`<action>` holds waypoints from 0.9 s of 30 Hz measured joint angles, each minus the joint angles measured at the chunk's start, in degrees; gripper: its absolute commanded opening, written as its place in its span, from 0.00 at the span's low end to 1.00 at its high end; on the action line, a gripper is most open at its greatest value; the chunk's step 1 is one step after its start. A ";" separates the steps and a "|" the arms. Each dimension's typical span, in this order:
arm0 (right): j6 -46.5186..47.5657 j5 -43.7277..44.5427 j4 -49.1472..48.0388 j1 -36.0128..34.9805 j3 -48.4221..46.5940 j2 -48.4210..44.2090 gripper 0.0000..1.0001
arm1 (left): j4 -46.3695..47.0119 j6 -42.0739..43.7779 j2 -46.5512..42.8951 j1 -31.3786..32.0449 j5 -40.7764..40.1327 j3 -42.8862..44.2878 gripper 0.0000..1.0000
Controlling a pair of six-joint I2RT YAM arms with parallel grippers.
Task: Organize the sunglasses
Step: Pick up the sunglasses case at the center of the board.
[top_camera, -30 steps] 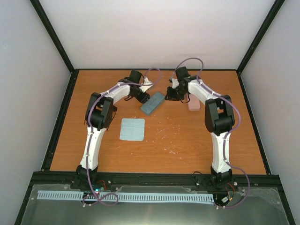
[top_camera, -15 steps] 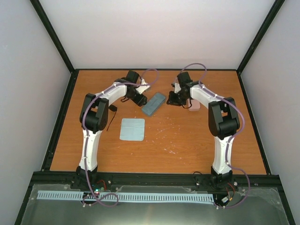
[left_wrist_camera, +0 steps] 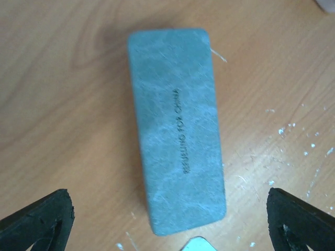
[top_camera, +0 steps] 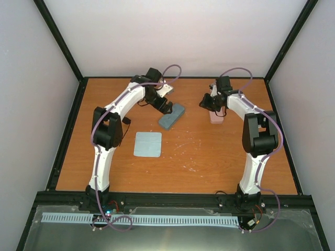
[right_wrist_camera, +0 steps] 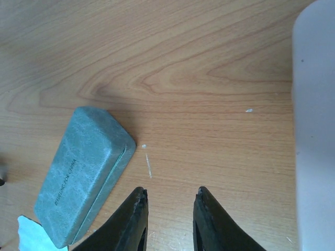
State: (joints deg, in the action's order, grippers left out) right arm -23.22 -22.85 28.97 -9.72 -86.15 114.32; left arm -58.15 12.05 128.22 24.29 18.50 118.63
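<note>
The sunglasses cannot be made out in any view. The blue-grey case lies shut near the middle of the far edge of the desk, and the pink case lies apart from it, nearer the right edge. The left gripper hangs over the blue-grey case with jaws spread wide, while the right gripper, jaws slightly parted and empty, hovers between the cases.

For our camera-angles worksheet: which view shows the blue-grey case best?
Left wrist: the case fills the frame, lid lettering visible. Right wrist shows it slanted at the edge; the top view shows it small.
</note>
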 measured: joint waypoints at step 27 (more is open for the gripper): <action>-0.15 -4.42 -4.83 1.11 7.56 -2.10 0.25 | -1.38 -1.66 5.09 8.72 -17.94 -3.85 1.00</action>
State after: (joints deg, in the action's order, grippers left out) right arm -23.38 -27.27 24.14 -8.60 -78.59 112.22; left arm -59.53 10.39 133.32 33.01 0.56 114.78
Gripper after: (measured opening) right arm 0.251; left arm 0.995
